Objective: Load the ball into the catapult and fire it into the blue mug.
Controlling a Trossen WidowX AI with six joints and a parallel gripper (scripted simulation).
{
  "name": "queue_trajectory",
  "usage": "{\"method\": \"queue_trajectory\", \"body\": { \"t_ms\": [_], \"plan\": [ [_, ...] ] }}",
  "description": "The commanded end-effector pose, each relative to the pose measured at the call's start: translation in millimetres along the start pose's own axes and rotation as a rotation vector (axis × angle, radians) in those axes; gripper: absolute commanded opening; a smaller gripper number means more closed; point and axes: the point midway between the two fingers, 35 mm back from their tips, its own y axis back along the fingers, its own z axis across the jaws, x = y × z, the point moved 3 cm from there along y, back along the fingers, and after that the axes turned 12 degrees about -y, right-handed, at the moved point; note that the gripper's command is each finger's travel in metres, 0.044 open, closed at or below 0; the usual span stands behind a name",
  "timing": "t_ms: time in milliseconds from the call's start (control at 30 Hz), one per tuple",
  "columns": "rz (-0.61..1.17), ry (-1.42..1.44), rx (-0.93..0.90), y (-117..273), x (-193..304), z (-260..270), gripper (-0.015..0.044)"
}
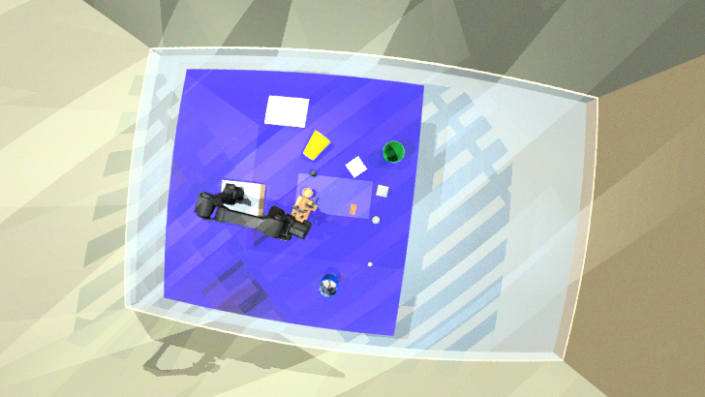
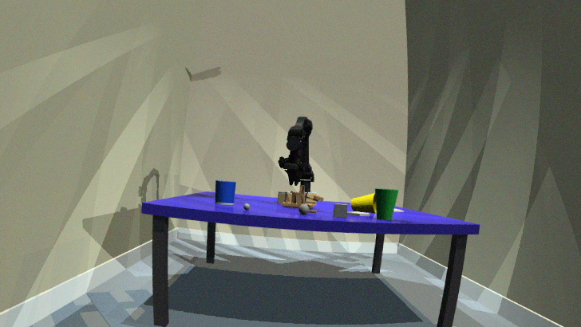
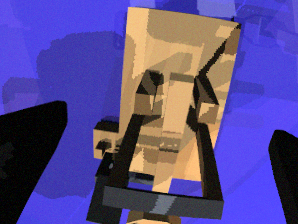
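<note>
The wooden catapult (image 1: 302, 208) (image 2: 290, 198) (image 3: 176, 102) stands near the middle of the table, partly under the arm in the top view. Its round cup (image 1: 307, 193) points to the back in that view; no ball shows in it. My gripper (image 2: 293, 183) (image 3: 172, 125) is open and empty above the catapult, its fingers spread to either side of it in the wrist view. The blue mug (image 1: 328, 286) (image 2: 225, 192) stands upright. Three balls lie apart: a dark one (image 1: 313, 172) near the cup, a grey one (image 1: 376, 220) (image 2: 304, 209) and a small pale one (image 1: 370, 263) (image 2: 247, 206).
A yellow cup (image 1: 316, 145) (image 2: 363, 202) lies on its side. A green cup (image 1: 393, 151) (image 2: 385, 203) stands upright. A grey cube (image 1: 382, 191) (image 2: 340, 210), a white square (image 1: 355, 167), an orange piece (image 1: 352, 208) and a white sheet (image 1: 287, 111) lie on the blue table (image 1: 222, 276).
</note>
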Motion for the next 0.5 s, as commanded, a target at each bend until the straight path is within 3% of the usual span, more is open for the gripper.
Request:
{"method": "queue_trajectory", "body": {
  "t_ms": [0,467],
  "plan": [
    [-0.008,-0.003,0.011,-19.1,-0.8,-1.7,0.044],
    [-0.008,-0.003,0.011,-36.1,-0.5,-1.1,0.044]
  ]
}}
